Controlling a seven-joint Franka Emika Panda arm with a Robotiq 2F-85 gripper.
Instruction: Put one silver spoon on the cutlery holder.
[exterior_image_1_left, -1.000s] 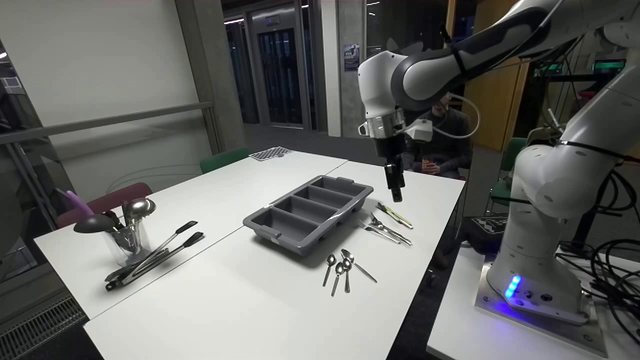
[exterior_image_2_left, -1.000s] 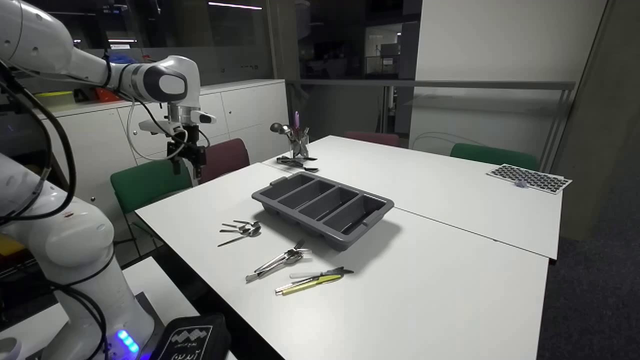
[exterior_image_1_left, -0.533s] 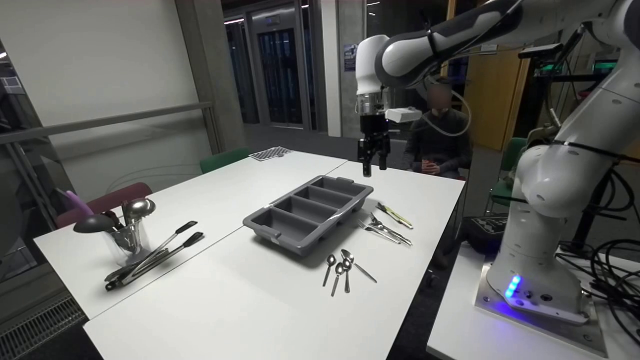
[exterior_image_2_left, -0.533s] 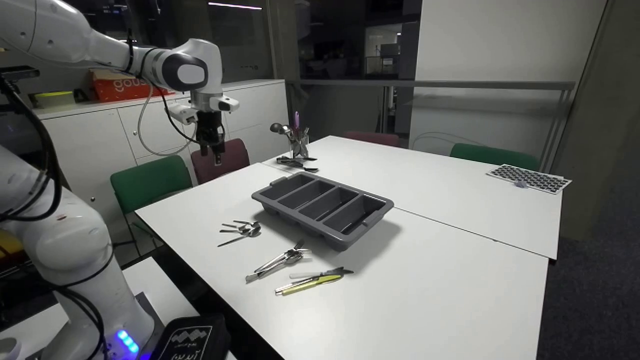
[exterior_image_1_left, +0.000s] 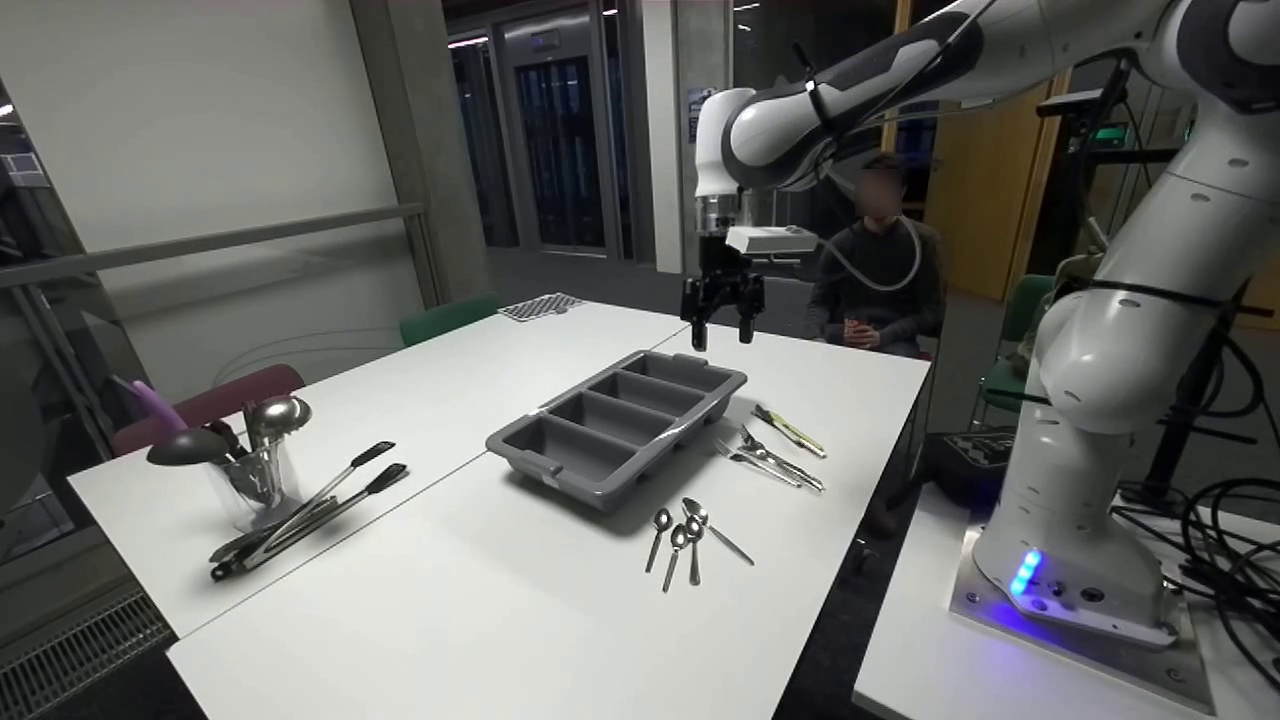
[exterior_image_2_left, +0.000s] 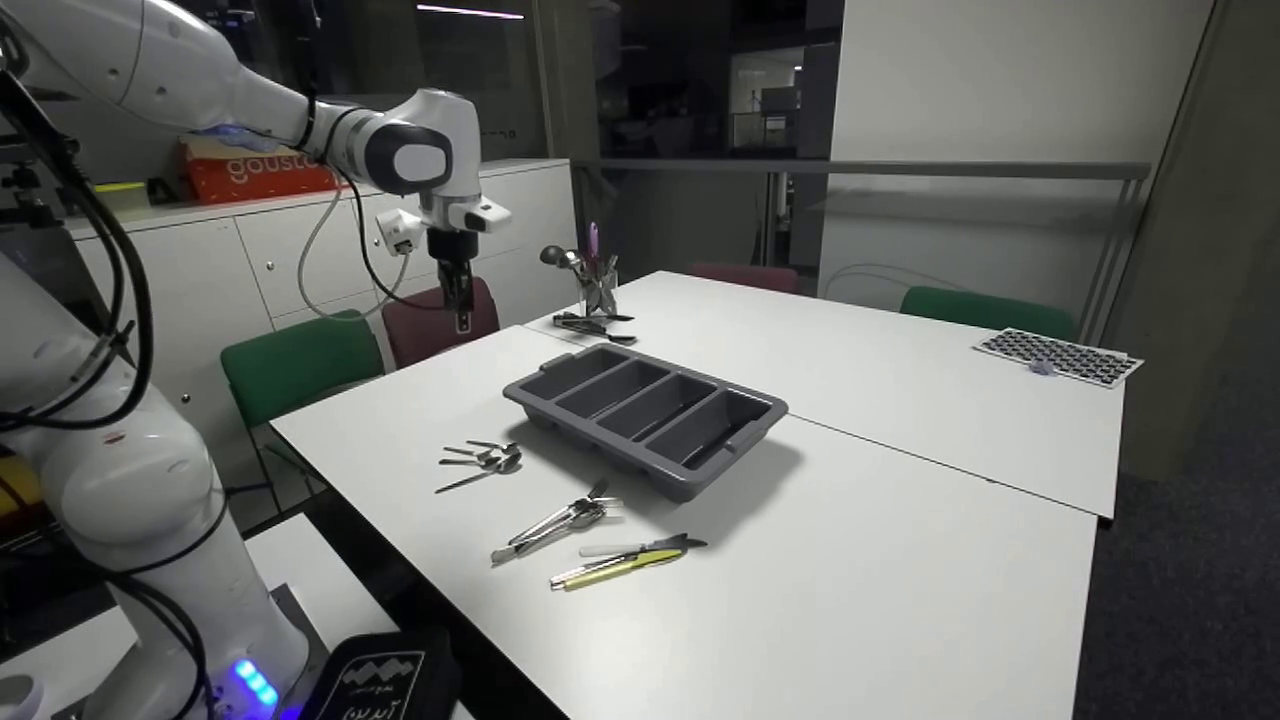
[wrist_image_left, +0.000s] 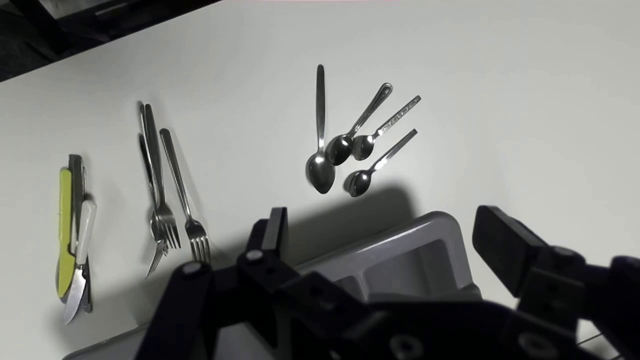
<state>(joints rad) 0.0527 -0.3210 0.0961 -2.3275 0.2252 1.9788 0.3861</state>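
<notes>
Several silver spoons lie in a loose group on the white table; the largest spoon (exterior_image_1_left: 697, 512) shows in both exterior views (exterior_image_2_left: 509, 464) and in the wrist view (wrist_image_left: 321, 172). The cutlery holder (exterior_image_1_left: 585, 452) is a dark grey tray with long compartments, also seen in an exterior view (exterior_image_2_left: 705, 428); no utensils show in it. Its rim (wrist_image_left: 385, 243) is partly hidden by the gripper in the wrist view. My gripper (exterior_image_1_left: 723, 341) is open and empty, fingers pointing down, above table height. In the wrist view the fingertips (wrist_image_left: 381, 220) are wide apart, with the spoons beyond them.
Forks (exterior_image_1_left: 770, 465) and knives with a yellow handle (exterior_image_1_left: 795, 437) lie beside the holder. Tongs (exterior_image_1_left: 320, 520) and a clear container of utensils (exterior_image_1_left: 255, 490) stand farther off. A patterned board (exterior_image_2_left: 1060, 355) lies at a table corner. A person (exterior_image_1_left: 875, 260) sits behind the table.
The gripper has straightened from a tilt and turned about its axis. It has moved out over the table, away from the robot base. The spoons and the holder have not moved.
</notes>
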